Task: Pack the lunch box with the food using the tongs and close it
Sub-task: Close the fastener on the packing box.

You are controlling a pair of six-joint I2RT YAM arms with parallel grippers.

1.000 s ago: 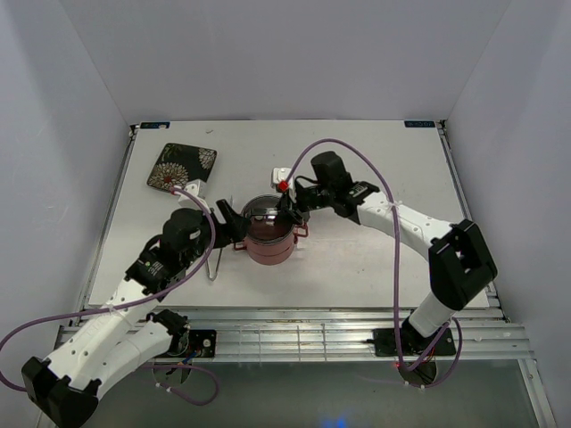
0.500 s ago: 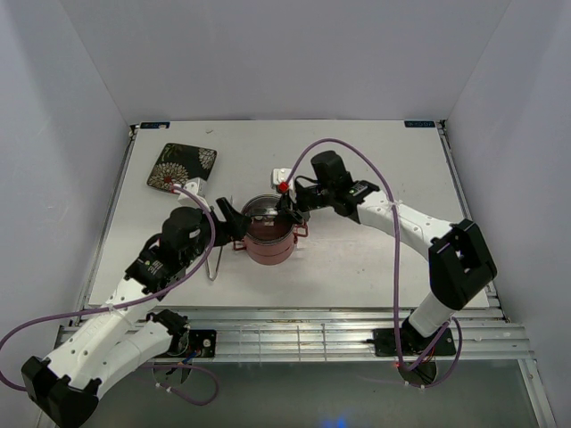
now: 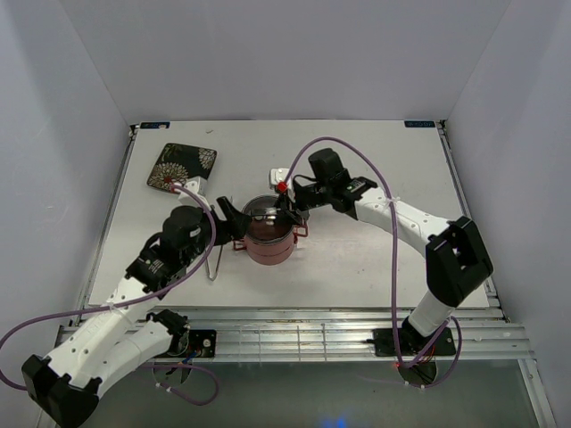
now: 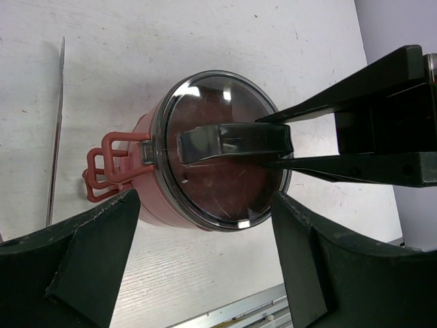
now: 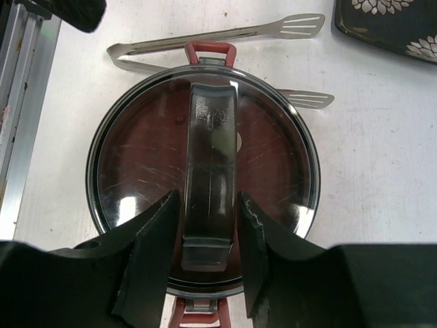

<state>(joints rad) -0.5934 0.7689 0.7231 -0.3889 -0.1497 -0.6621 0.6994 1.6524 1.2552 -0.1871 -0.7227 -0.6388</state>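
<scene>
Rigid, slick-lidded round dark-red lunch box point(image 3: 268, 239); probably best held by its dark bar handle point(image 5: 210, 171), straddled by right jaws, grip unclear; left jaws wide.

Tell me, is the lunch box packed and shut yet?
Done, it seems: the lid sits on the lunch box, and the tongs lie on the table. In hand: the right gripper straddles the lid's handle; the left gripper stands open beside the box. Left: letting go. The food inside isn't visible.
</scene>
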